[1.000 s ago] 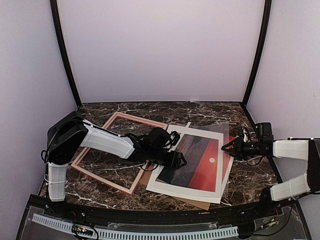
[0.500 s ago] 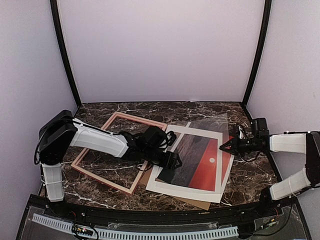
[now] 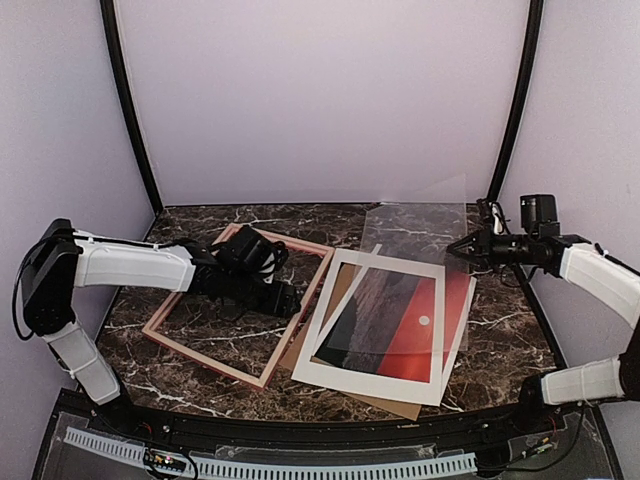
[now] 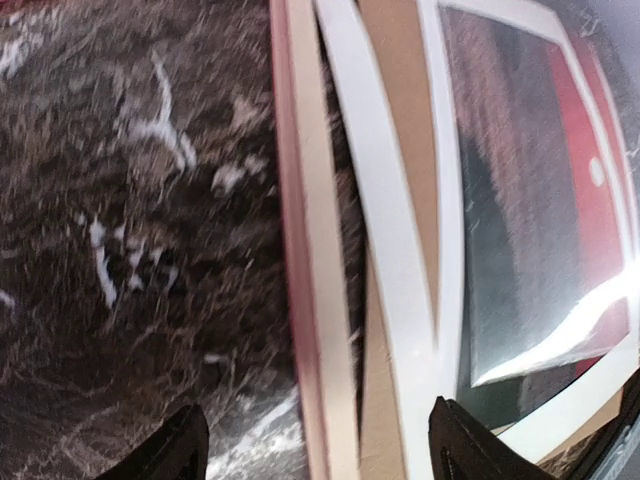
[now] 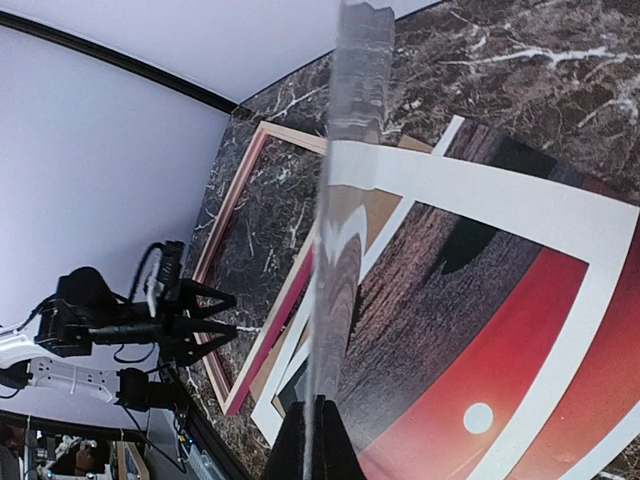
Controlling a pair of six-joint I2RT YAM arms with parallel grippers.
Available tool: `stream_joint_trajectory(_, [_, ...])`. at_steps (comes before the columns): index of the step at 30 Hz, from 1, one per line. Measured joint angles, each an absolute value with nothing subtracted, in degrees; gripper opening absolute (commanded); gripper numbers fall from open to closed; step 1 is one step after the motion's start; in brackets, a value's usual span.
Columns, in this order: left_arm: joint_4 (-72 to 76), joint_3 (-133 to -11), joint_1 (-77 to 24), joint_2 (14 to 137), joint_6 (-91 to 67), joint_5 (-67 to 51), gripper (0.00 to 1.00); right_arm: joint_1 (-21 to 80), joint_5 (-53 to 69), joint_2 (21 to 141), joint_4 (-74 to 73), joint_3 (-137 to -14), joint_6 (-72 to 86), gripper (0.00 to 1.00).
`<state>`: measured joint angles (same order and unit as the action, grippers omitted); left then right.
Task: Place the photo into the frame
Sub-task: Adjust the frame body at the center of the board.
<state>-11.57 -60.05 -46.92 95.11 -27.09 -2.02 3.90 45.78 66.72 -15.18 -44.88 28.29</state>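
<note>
I'm pinching a clear plastic sheet [image 3: 420, 225] in my right tool [image 3: 452, 246], left tool [image 4: 310, 440] released; the white-bordered sunset print [image 3: 395, 320] is lying outside the pink-red wooden frame [image 3: 205, 358].

Left arm extends rightward, low over the table. Left gripper [image 3: 287, 300]: jaws apart, apparently wide; the wrist view is blurred. Right arm elevated, elbow bent. Right gripper [image 3: 455, 247]: fingers closed, pinching a clear sheet [image 3: 415, 225].
</note>
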Motion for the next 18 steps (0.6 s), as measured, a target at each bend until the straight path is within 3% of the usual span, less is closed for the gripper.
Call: stream_joint_trajectory(18, [-12.01,-50.28,-52.77,94.89,-33.19,-9.15,0.77,3.60,47.59,66.81,-21.17,-54.96,29.10,0.00])
